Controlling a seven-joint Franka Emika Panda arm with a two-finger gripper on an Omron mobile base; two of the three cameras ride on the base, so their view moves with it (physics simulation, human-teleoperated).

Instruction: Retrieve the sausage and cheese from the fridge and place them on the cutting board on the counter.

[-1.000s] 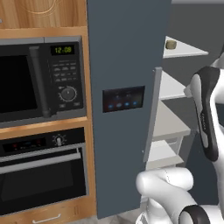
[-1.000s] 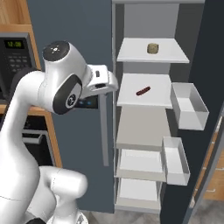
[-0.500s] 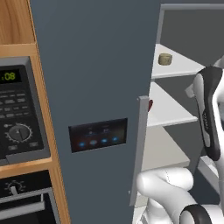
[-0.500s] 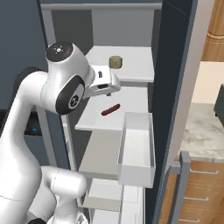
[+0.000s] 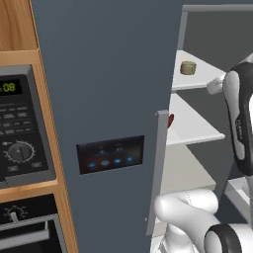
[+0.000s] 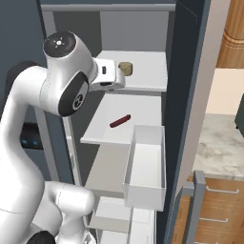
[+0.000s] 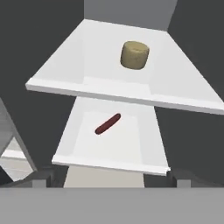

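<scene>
Sausage (image 7: 107, 124): one; cheese (image 7: 134, 54): one

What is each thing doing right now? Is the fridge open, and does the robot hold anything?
fridge: one door open, the other shut.
cheese: upright on the upper shelf, untouched.
sausage: lying on the shelf below, untouched.
pincer: open, empty, outside the shelves.
door bin: empty.

The microwave (image 5: 22, 133) display reads "08" in green digits
</scene>
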